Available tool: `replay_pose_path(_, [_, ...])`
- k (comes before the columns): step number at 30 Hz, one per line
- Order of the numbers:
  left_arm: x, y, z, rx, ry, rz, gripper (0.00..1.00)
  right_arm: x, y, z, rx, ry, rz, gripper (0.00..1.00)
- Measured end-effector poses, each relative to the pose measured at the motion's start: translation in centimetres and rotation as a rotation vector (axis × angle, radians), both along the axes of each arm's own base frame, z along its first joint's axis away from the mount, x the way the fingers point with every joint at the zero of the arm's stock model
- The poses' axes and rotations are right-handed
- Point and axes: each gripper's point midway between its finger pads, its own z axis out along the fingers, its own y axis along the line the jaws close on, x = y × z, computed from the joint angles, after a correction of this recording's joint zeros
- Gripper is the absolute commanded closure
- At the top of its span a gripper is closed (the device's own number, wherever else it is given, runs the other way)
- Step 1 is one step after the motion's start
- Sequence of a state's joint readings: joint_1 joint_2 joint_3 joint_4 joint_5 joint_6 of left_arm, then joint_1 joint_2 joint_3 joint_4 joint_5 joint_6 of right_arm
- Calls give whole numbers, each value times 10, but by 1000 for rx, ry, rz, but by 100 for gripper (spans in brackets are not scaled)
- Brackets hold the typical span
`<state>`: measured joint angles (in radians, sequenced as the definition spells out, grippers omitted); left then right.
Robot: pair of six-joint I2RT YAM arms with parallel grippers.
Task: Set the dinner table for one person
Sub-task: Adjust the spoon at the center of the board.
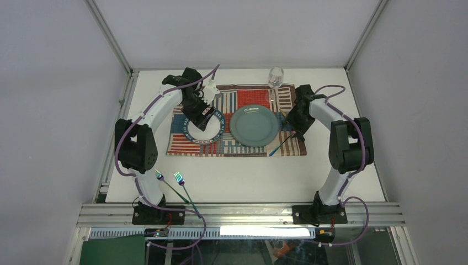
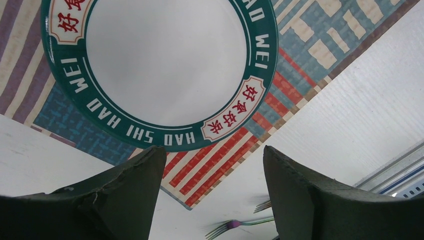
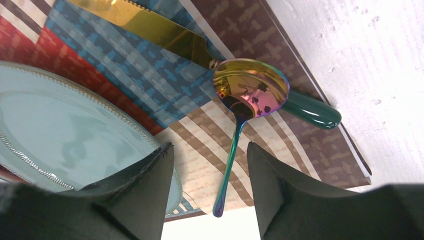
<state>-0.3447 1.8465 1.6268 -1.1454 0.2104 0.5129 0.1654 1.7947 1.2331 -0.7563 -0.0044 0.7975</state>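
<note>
Worktop (image 1: 248, 176) carries a mat (image 1: 182, 144), blue plate (image 1: 254, 125) in the middle, knife (image 3: 150, 27) and spoon (image 3: 251, 89) on its right for easy reach. Left hand (image 2: 215, 152) and right hand (image 3: 210, 150) are open, empty.

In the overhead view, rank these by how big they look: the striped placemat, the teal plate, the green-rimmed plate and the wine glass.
1. striped placemat
2. teal plate
3. green-rimmed plate, partly hidden, but its visible rim looks clearly smaller
4. wine glass
</note>
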Motion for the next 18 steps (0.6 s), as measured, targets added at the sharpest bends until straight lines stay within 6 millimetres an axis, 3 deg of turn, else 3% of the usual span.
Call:
replay_pose_path(5, [-4, 1, -5, 5, 16, 0, 26, -8, -1, -12, 0, 19, -14, 43])
replay_pose_path(10, [-5, 2, -6, 6, 20, -1, 26, -15, -2, -19, -3, 39, -24, 56])
replay_pose_path(12, [-6, 1, -5, 3, 19, -1, 26, -16, -3, -20, -8, 38, -26, 69])
replay_pose_path(14, [-6, 1, -4, 0, 18, -2, 26, -16, -4, -20, -10, 39, -27, 96])
replay_pose_path(18, [-6, 1, -4, -1, 19, -2, 26, -13, -3, -20, -5, 25, -37, 100])
